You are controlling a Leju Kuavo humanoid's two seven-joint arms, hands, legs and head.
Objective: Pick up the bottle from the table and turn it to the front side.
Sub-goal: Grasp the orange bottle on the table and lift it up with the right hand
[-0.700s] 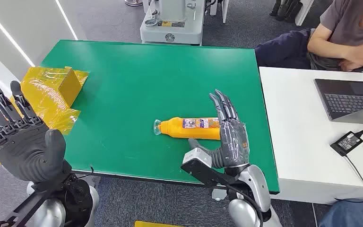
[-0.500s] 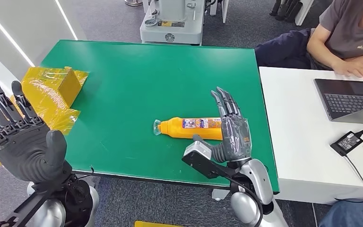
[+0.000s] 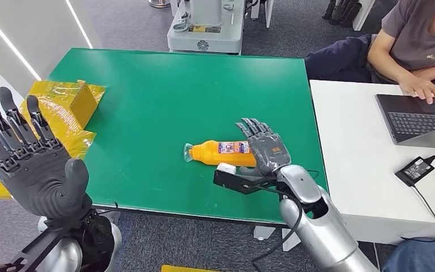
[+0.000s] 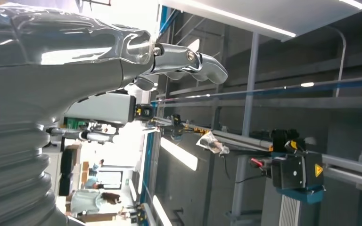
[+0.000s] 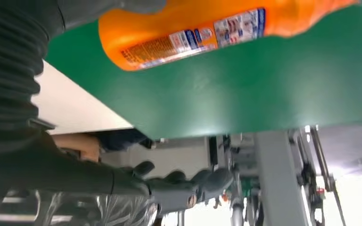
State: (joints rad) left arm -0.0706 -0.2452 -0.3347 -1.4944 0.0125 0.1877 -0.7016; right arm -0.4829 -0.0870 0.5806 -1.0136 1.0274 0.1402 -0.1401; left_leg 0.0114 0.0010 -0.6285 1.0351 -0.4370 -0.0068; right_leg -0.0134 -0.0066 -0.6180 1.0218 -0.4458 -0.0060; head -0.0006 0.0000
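You can't read any text here: the orange bottle (image 3: 222,153) carries a blue-and-white label (image 5: 238,26), print too blurred to make out.

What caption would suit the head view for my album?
Right hand reaches over the lying orange bottle on the green table.

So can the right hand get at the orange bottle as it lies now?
Probably yes. The right hand is already over the base end of the orange bottle, which lies flat on the green table with nothing around it. The fingers look spread, not yet closed on it.
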